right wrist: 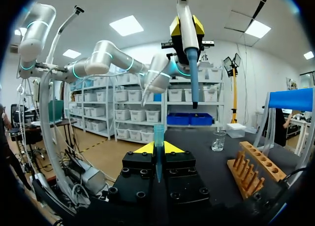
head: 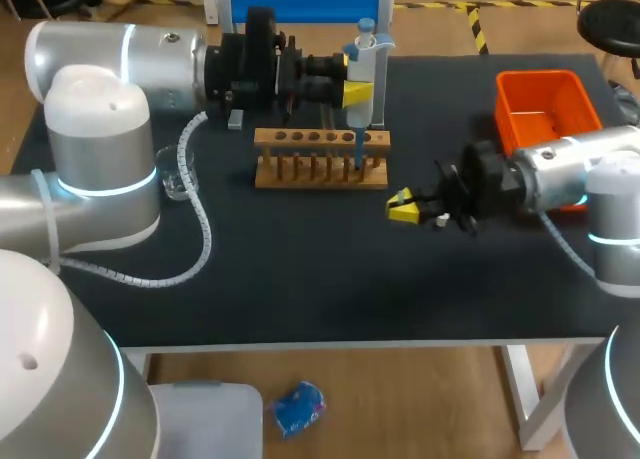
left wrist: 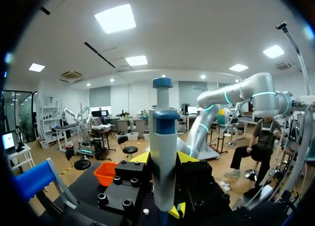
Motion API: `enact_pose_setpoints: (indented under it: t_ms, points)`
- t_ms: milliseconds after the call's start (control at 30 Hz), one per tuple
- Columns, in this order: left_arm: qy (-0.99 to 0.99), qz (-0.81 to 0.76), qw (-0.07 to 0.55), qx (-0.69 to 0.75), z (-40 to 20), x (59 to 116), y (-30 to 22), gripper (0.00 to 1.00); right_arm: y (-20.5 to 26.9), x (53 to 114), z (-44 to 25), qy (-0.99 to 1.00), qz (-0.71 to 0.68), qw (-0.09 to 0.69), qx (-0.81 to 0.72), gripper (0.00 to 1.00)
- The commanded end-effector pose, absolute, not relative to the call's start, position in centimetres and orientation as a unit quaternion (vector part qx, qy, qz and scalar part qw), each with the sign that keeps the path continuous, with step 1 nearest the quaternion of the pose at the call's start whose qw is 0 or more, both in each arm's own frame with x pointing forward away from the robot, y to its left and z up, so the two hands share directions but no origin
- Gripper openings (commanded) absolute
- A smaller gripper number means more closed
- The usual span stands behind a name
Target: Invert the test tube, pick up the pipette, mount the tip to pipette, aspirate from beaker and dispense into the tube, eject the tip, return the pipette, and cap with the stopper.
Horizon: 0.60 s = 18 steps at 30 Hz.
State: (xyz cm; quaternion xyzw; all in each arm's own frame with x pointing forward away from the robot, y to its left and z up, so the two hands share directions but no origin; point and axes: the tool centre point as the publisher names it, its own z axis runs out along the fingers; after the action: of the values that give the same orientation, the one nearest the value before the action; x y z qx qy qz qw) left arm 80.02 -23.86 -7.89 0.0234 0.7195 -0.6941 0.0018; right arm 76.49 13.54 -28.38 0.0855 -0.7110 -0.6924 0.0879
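My left gripper [head: 355,91] is shut on the white-and-blue pipette [head: 365,64], holding it upright over the right end of the wooden tube rack [head: 320,157]. In the left wrist view the pipette [left wrist: 163,137] stands between the yellow fingertips [left wrist: 140,158]. My right gripper [head: 403,206] sits low, right of the rack, shut on a translucent blue pipette tip [right wrist: 158,132] that points down. From the right wrist the pipette [right wrist: 187,44] hangs above and ahead of that tip, apart from it. The glass beaker [head: 178,174] stands left of the rack. I cannot make out a test tube.
An orange bin [head: 540,104] stands at the back right of the black table [head: 330,269], behind my right arm. My left arm's cable [head: 200,229] loops over the table at the left. The rack [right wrist: 253,169] and beaker [right wrist: 218,140] show ahead of the right gripper.
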Motion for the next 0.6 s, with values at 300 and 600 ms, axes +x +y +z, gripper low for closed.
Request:
enact_pose_setpoints:
  t_ms: [300,600]
  points:
    - [0.719,-0.695,0.002,0.024,-7.9,80.1,-23.9,0.0,17.0,79.4,-29.0,-0.714,-0.684,0.108,0.107,0.0]
    - [0.719,-0.695,0.002,0.024,-7.9,80.1,-23.9,0.0,17.6,79.9,-28.5,-0.713,-0.684,0.105,0.112,0.0]
